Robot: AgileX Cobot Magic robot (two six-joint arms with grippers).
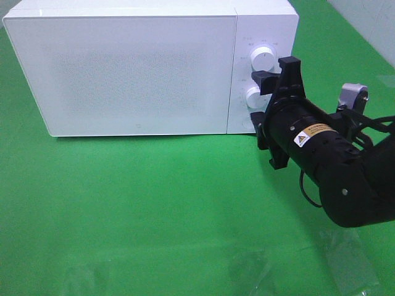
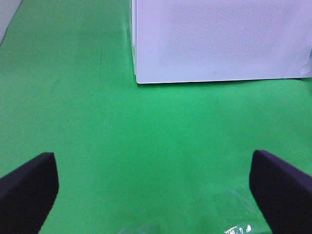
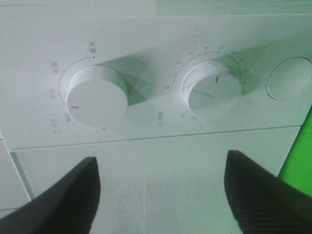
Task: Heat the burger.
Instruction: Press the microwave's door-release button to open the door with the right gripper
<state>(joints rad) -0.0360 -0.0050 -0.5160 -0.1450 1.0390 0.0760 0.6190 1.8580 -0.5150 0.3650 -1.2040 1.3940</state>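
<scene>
The burger is hidden. The white microwave [image 1: 123, 68] stands at the back with its door closed. My right gripper [image 1: 261, 100] is open just in front of the control panel, level with the lower knob [image 1: 252, 96] and below the upper knob [image 1: 263, 57]. In the right wrist view the gripper [image 3: 163, 170] holds nothing. Its dark fingers [image 3: 63, 195] stand apart from the numbered knob [image 3: 212, 90], whose red mark sits off the 0. The other knob [image 3: 97, 96] and a round button [image 3: 289, 78] flank it. My left gripper [image 2: 155, 195] hangs open over bare green cloth, facing the microwave [image 2: 214, 39].
Green cloth [image 1: 154, 203] covers the table. Crumpled clear plastic lies near the front edge [image 1: 349, 259] and shows in the left wrist view [image 2: 234, 209]. A pale wall edge runs at the back right [image 1: 370, 24].
</scene>
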